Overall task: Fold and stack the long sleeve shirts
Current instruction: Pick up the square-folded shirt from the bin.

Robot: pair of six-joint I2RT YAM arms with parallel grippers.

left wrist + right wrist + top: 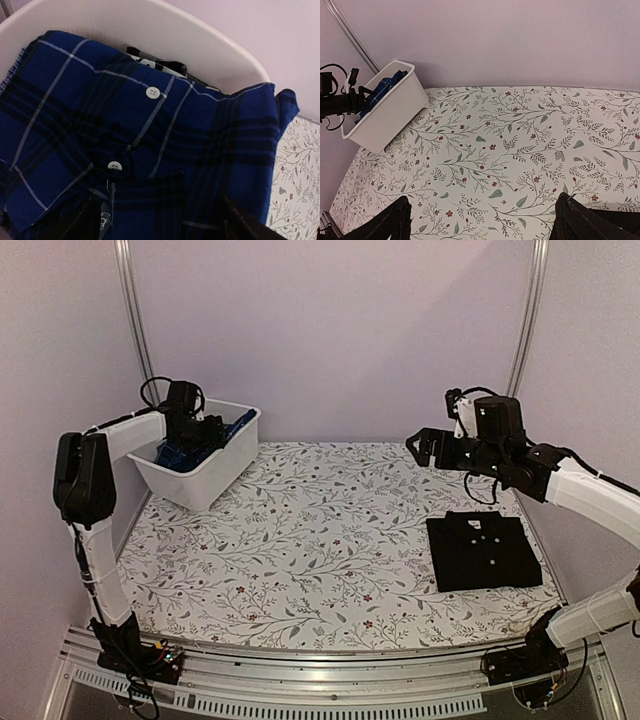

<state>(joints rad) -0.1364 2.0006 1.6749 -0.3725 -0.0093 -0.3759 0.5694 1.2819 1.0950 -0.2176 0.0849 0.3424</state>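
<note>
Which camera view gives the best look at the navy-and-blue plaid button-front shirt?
Left wrist: the navy-and-blue plaid cloth shirt fills the frame, white buttons and thin lines sharp. Top external shows only a blue patch inside the white plastic bin. Right wrist shows a distant blue sliver.

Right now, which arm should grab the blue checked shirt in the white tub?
Left. The left pincer hangs just over the navy-and-blue plaid cloth shirt inside the white plastic bin; the right pincer is open far across the flowered table.
</note>
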